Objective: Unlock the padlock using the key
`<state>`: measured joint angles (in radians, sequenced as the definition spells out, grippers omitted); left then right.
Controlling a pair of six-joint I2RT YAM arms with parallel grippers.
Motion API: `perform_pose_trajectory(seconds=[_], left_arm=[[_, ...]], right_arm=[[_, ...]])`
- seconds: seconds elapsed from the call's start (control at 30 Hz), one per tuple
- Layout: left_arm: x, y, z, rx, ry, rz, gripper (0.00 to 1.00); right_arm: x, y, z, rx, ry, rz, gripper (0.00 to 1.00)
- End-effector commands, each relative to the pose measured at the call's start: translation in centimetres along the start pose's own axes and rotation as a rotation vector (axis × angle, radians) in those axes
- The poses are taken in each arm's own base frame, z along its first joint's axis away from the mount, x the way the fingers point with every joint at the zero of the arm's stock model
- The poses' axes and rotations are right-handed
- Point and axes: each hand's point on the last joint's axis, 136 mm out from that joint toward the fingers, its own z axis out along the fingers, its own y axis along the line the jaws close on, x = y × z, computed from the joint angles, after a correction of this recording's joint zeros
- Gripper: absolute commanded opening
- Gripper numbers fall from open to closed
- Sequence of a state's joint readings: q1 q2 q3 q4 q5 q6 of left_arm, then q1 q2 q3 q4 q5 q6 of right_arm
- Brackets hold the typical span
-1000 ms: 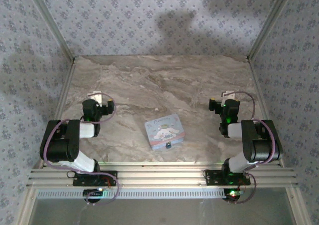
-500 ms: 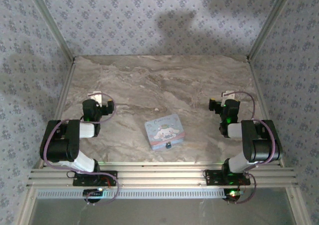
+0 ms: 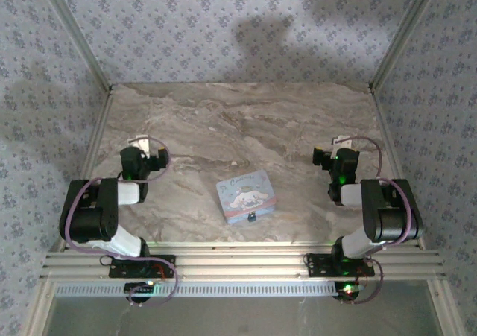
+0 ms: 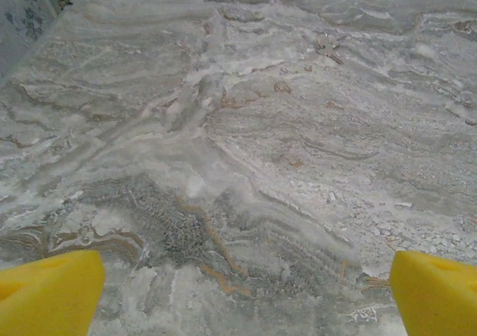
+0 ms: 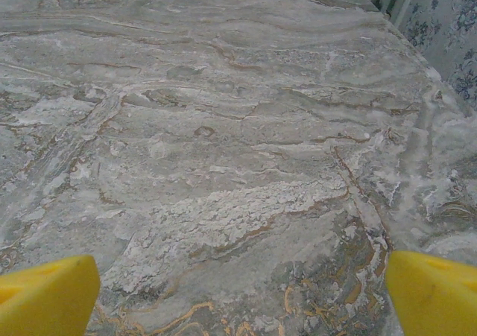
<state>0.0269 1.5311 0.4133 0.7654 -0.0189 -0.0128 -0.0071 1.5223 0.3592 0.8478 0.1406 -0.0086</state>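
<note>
Top external view: I read the padlock (image 3: 253, 217) as a tiny dark, bluish body at the near edge of the light-blue cartoon-printed tin box (image 3: 245, 194). It is far smaller than the tin, and at this size I cannot resolve its shackle. The tin lies near the front middle of the marble bench (image 3: 223, 120), between the two arms. The left fingers (image 3: 141, 141) and the right fingers (image 3: 341, 139) sit well apart from the tin, one on each side.

Left wrist view: the left fingers (image 4: 48, 291) show as two yellow pads spread wide with nothing between them. A small pale key-shaped object (image 4: 326, 47) lies on the bench farther out.

Right wrist view: the right fingers (image 5: 45, 295) are likewise spread wide and hold nothing, over bare marble.
</note>
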Motion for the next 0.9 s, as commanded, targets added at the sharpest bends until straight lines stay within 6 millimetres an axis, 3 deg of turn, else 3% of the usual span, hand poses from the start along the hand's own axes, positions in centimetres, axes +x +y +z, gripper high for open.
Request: perform_pose_trajectory(seconds=[0.0, 0.07, 0.13, 0.3, 0.43, 0.67, 0.77, 0.87], left_arm=[[-2.5, 0.2, -0.5, -0.014, 0.0, -0.019, 0.98], [-3.1, 1.3, -1.3, -0.087, 0.089, -0.093, 0.98], [-3.6, 1.2, -2.4, -0.087, 0.167, -0.127, 0.98], [-5.1, -2.8, -5.5, 0.118, 0.256, -0.248, 0.87], [-4.5, -7.3, -8.1, 0.245, 0.359, -0.332, 0.8], [0.7, -17.9, -13.9, 0.459, 0.58, -0.281, 0.68], [2.0, -20.9, -16.3, 0.537, 0.615, -0.275, 0.65], [3.3, -22.4, -18.3, 0.579, 0.66, -0.257, 0.65]], right_arm=[[-0.9, 0.3, 0.1, -0.024, -0.02, -0.007, 1.0], [-1.7, 0.8, -0.5, -0.05, -0.023, -0.022, 1.0], [-2.7, 1.0, -1.1, -0.065, 0.006, -0.023, 1.0], [-4.0, 0.2, -3.0, -0.004, 0.257, 0.127, 1.0], [-3.6, 1.6, -5.3, 0.009, 0.442, 0.169, 0.98], [-2.4, 11.0, -10.5, -0.246, 0.544, 0.091, 0.93], [-1.7, 15.2, -12.6, -0.383, 0.583, 0.104, 0.91], [-0.5, 19.3, -14.6, -0.536, 0.654, 0.124, 0.89]])
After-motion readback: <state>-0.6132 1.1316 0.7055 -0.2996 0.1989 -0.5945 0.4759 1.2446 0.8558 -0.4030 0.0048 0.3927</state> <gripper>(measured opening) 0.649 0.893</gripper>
